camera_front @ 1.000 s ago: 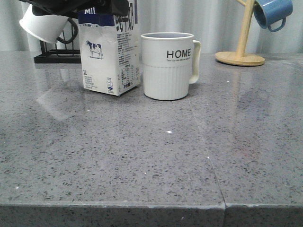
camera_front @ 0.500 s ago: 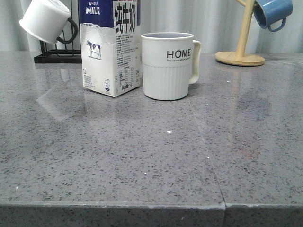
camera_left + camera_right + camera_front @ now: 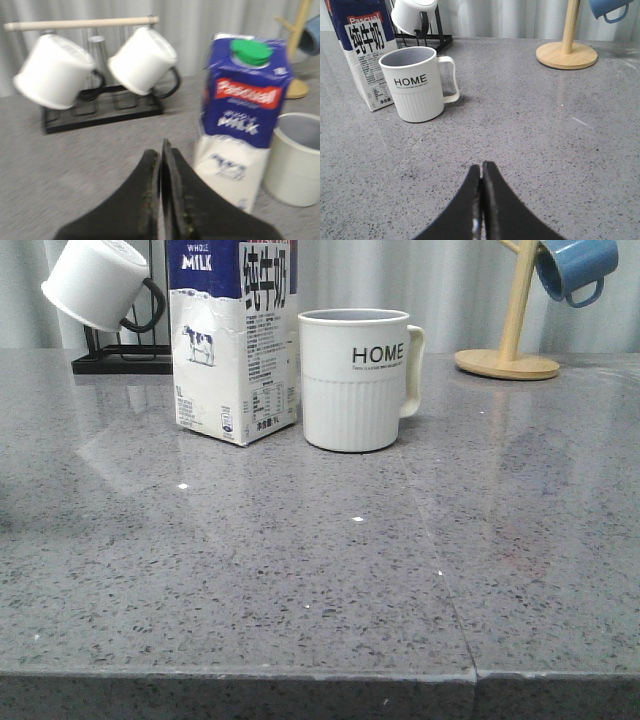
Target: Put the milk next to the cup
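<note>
The milk carton [image 3: 235, 340], white with a dark blue top, stands upright on the grey table just left of the HOME cup [image 3: 355, 380], a narrow gap between them. Both also show in the left wrist view, the carton [image 3: 245, 120] and the cup [image 3: 297, 160], and in the right wrist view, the carton [image 3: 365, 55] and the cup [image 3: 417, 85]. My left gripper [image 3: 161, 150] is shut and empty, away from the carton. My right gripper [image 3: 481, 170] is shut and empty over bare table, well short of the cup. Only a dark bit of my left gripper shows in the front view, at the left edge.
A black rack [image 3: 120, 360] with small white mugs [image 3: 95, 282] hanging from it stands at the back left. A wooden mug tree [image 3: 510, 360] with a blue mug [image 3: 572, 268] stands at the back right. The table's front edge [image 3: 320, 676] is near the camera.
A few seconds ago the left arm was over the top of the milk carton in the front view. It has since pulled away to the left edge of that view, leaving the carton standing by the cup.
</note>
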You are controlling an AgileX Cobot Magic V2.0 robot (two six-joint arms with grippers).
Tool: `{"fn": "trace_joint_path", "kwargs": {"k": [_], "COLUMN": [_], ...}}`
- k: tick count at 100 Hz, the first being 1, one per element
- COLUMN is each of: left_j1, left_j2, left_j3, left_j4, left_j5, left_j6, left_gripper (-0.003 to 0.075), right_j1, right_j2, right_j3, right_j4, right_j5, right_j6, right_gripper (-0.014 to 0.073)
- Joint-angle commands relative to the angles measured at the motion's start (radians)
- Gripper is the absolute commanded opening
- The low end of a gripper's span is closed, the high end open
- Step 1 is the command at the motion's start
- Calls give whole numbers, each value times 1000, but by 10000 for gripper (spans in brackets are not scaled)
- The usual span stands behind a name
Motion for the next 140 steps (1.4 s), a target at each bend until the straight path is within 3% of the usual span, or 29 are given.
{"fn": "trace_joint_path", "kwargs": {"k": [1, 29, 53, 89, 140], "left_j1": [64, 235, 314, 331, 331], "left_j2": [-65, -267, -423, -612, -812], "left_j3": [-9, 129, 233, 348, 561], "left_j4": [21, 46, 46, 46, 1], "left_j5": [-4, 29, 94, 136, 7], "left_j6": [-2, -2, -2, -2, -2], "left_gripper": [-20, -20, -20, -20, -20], "right_j1": [-4, -4, -4, -4, -4], "right_j2": [10, 10, 10, 10, 10], "right_j3": [-23, -23, -23, -23, -23], "right_j4": [-3, -3, -3, -3, -3], "right_j5": [-75, -75, -75, -75, -75], "right_j6": [0, 0, 0, 0, 0], "right_gripper": [-66, -66, -66, -66, -66]}}
